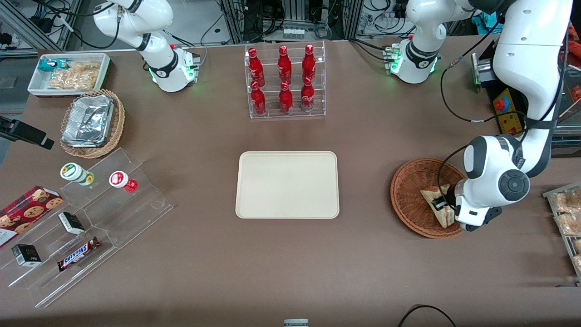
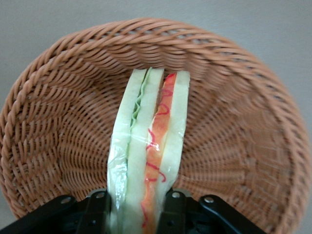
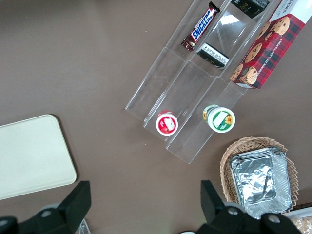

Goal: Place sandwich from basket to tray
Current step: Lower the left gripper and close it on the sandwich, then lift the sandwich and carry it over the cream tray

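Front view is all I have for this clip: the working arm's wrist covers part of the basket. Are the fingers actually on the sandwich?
Observer: Yes. In the left wrist view the gripper has one finger on each bread face of the sandwich, which stands on edge between them.
Operator: Is it clear of the basket yet?
Observer: I cannot tell whether it is lifted; the wrist view shows the woven wall of the basket rising around it on every side.
Operator: Anything on the tray that I might be missing?
Observer: No. The right wrist view shows a corner of the tray, and it is bare.
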You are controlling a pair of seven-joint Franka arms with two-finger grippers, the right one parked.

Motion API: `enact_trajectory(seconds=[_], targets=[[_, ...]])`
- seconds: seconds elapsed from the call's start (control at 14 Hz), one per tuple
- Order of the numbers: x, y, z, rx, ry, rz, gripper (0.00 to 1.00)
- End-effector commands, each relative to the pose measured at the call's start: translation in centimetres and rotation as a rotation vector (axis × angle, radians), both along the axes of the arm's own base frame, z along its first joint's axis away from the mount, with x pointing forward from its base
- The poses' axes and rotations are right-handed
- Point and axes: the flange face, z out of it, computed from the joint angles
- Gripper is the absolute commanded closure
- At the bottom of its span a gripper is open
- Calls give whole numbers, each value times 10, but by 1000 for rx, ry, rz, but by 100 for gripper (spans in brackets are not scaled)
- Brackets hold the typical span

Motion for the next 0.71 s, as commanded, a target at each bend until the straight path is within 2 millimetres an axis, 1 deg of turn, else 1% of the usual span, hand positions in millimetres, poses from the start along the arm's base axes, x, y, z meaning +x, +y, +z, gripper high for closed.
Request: enact_trajectory(seconds=[0.0, 0.07, 0.14, 0.21, 0.29, 0.36, 0.43, 0.5, 0.57, 0.64], targets=[[-5, -75, 39, 12, 31, -111, 78], [-8, -99, 51, 18, 54, -153, 78], [-12, -130, 70, 21, 58, -211, 78], [-21, -172, 85, 26, 70, -276, 78], [-32, -219, 96, 33, 80, -343, 78], [-50, -274, 99, 38, 85, -416, 78], [-64, -316, 96, 39, 79, -445, 78], [-75, -356, 91, 38, 66, -437, 78], [-78, -391, 90, 36, 42, -391, 78], [-76, -421, 85, 23, 21, -348, 78]])
